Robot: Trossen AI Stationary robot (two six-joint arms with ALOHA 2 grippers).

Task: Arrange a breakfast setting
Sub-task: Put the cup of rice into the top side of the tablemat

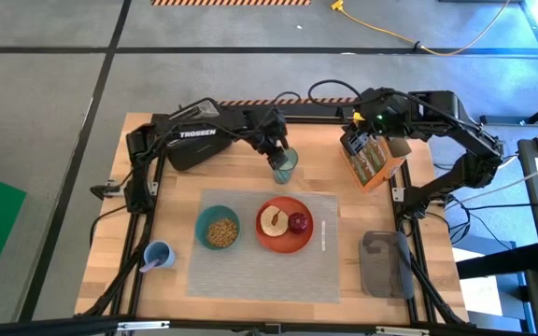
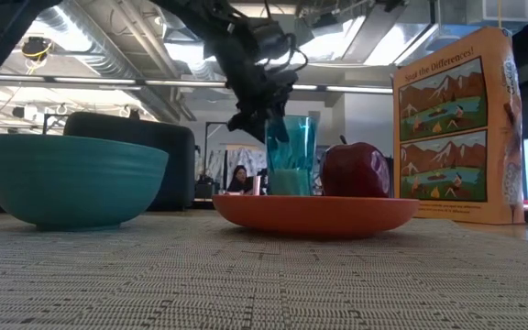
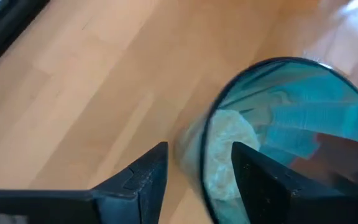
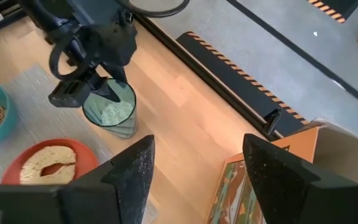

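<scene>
- "TROSSEN" on the left arm; cereal box (image 2: 456, 128) reads "Spot the Differences!"
- Left gripper (image 1: 278, 155) jaws straddle the green glass (image 1: 284, 166) rim, behind the placemat (image 1: 260, 245).
- Right gripper (image 1: 361, 119) jaws apart — above the box.

The table (image 1: 241, 182) is pale, smooth wood with visible grain; the placemat (image 1: 250, 271) is coarse woven cloth, grey and matt; the glass (image 3: 278, 124) is clear, ribbed, translucent teal; the apple (image 2: 356, 170) shines glossy red; the plate (image 2: 314, 213) and bowl (image 2: 71, 179) look smooth, satin; the box (image 2: 454, 128) is printed cardboard.
</scene>
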